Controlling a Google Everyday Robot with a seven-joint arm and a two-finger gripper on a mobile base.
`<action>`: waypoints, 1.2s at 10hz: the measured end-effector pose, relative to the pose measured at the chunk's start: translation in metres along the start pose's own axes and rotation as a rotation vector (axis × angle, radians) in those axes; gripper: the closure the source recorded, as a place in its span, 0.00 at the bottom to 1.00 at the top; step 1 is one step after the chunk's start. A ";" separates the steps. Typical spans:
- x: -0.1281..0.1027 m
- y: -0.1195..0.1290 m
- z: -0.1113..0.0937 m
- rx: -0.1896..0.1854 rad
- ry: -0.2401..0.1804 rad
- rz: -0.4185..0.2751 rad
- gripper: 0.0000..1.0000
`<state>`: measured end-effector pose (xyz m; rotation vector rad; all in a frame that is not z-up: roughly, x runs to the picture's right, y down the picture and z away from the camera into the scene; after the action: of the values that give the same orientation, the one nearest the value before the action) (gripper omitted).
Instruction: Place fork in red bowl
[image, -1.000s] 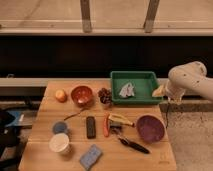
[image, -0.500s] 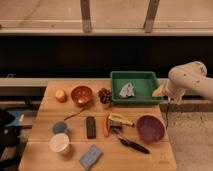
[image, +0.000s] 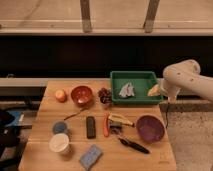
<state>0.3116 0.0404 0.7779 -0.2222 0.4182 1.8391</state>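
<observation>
The fork (image: 75, 115) is a thin grey-brown utensil lying flat on the wooden table (image: 45, 150), just in front of and slightly left of the red bowl (image: 81, 95). The red bowl is small, round and orange-red and stands at the back left of the table. My white arm (image: 184, 80) reaches in from the right. The gripper (image: 168, 102) hangs down beside the table's right edge, by the green tray (image: 134, 76), far to the right of the fork and the bowl. It holds nothing that I can see.
An orange (image: 60, 95) lies left of the red bowl and a dark fruit cluster (image: 105, 95) right of it. The green tray holds a grey cloth (image: 127, 90). A purple bowl (image: 150, 128), black remote (image: 90, 126), red-handled tool (image: 106, 125), black-handled utensil (image: 134, 145), white cup (image: 60, 143) and blue sponge (image: 90, 156) fill the front.
</observation>
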 end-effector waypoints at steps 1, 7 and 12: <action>-0.001 0.029 -0.001 -0.022 0.002 -0.042 0.20; 0.030 0.184 -0.020 -0.175 0.027 -0.305 0.20; 0.048 0.223 -0.031 -0.217 0.029 -0.396 0.20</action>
<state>0.0831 0.0127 0.7701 -0.4483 0.1767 1.4893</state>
